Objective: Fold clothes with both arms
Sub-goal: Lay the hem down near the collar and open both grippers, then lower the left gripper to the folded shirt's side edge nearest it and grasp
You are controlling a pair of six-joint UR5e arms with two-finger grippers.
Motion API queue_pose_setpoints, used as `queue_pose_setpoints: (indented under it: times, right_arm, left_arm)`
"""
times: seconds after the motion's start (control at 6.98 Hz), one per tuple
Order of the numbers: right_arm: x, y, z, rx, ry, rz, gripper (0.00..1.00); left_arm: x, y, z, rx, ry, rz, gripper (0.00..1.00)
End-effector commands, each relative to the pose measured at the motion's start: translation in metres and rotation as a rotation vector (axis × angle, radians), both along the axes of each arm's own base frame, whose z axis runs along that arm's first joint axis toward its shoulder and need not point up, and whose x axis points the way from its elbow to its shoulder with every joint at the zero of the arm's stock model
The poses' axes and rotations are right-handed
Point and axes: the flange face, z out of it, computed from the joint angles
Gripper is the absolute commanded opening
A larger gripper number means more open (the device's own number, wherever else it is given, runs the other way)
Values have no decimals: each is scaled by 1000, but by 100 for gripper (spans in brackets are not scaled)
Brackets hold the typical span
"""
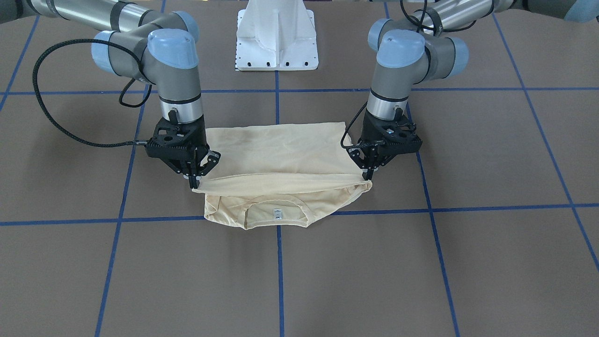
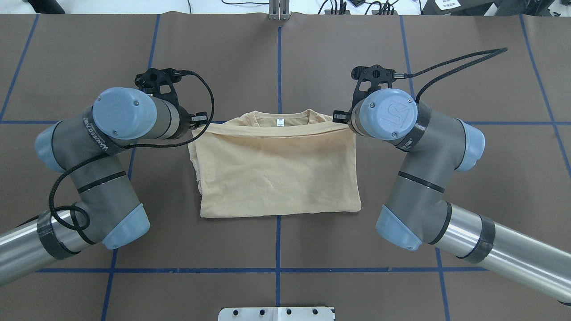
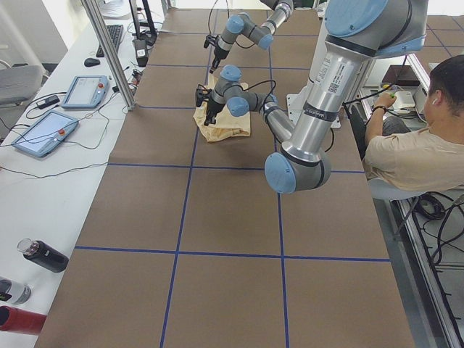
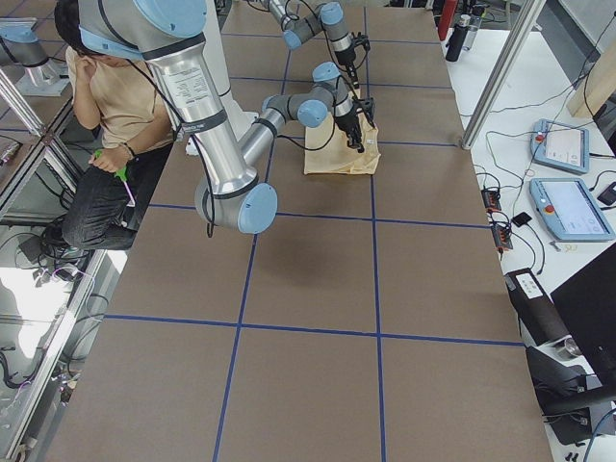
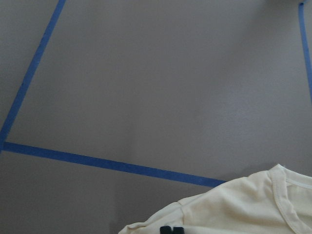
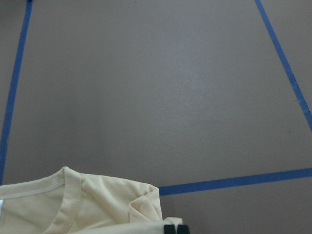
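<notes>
The cream-yellow shirt (image 1: 281,154) lies folded on the brown table, plain side up, the print hidden. Its collar with the small white label (image 1: 277,214) sticks out on the side away from the robot, and shows in the overhead view (image 2: 280,120). My left gripper (image 1: 367,175) is shut on one corner of the upper layer's edge, held just above the collar. My right gripper (image 1: 193,181) is shut on the other corner. The edge hangs taut between them. In the left wrist view the fingertips (image 5: 171,229) touch cloth (image 5: 243,204); likewise in the right wrist view (image 6: 175,228).
The white pedestal base (image 1: 277,37) stands behind the shirt. Blue tape lines (image 1: 281,271) grid the table. A seated operator (image 3: 413,145) is beside the robot. Tablets (image 3: 43,134) and bottles (image 3: 43,255) lie on the side bench.
</notes>
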Motion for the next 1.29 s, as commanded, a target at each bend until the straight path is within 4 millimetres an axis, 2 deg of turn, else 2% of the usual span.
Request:
queue_pose_setpoints:
  times: [0.0,0.14,0.29,0.43,0.57,0.72,0.86,1.0,1.15]
  right_arm:
    - [-8,-6,15,-8,13,0,0]
    - [-9,-7,15,0,3,-1,93]
    - [-4,-20,-14,22,-25,4,100]
    - [7,-29,-21,12,-49,-25,100]
    - [21,-35,-25,9,-70,-107,100]
    - [29,-35,-24,15,-72,-124,100]
    - [32,-35,-22,36,-56,-147,100]
    - [39,-29,-17,43,-55,-154,100]
    - [45,-25,-17,48,-60,-155,100]
  left_arm:
    - [15,-11,26,13,-4,6,0]
    - [16,-12,28,25,-4,14,49]
    - [10,-12,18,115,-17,69,99]
    - [-5,-9,-2,178,6,93,100]
    - [-13,-2,-13,187,39,138,100]
    - [-24,14,-13,176,72,181,100]
    - [-40,29,-1,173,72,187,100]
    - [-36,50,9,164,81,211,100]
    - [-8,84,18,131,110,249,100]
